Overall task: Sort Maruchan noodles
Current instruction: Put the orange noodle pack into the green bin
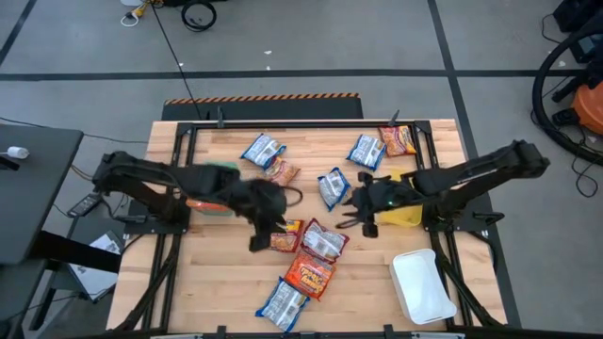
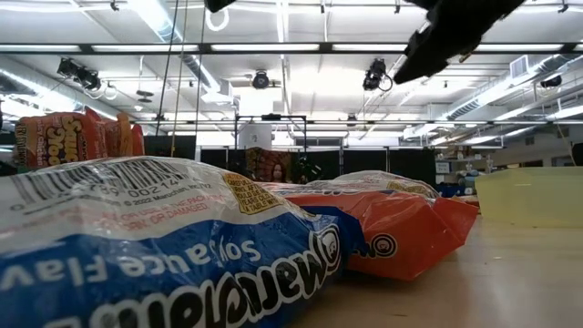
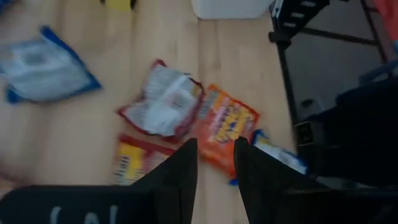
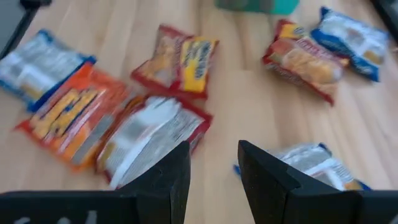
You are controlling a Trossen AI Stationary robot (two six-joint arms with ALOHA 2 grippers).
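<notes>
A light slatted wooden table (image 1: 221, 282) is standing on a grey concrete floor (image 1: 311, 38) crossed by dark lines, with a black-and-orange hazard strip (image 1: 262, 97) lying along its far edge and a dark grey side desk (image 1: 33, 188) sitting beside it. Overhead, long white ceiling light strips (image 2: 273, 47) are glowing between pipes and black hanging fixtures (image 2: 261, 80).

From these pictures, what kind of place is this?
Probably a robotics lab or workshop hall: a bare concrete floor with cables around the wooden table, and exposed ceiling strip lights over an open room.
</notes>
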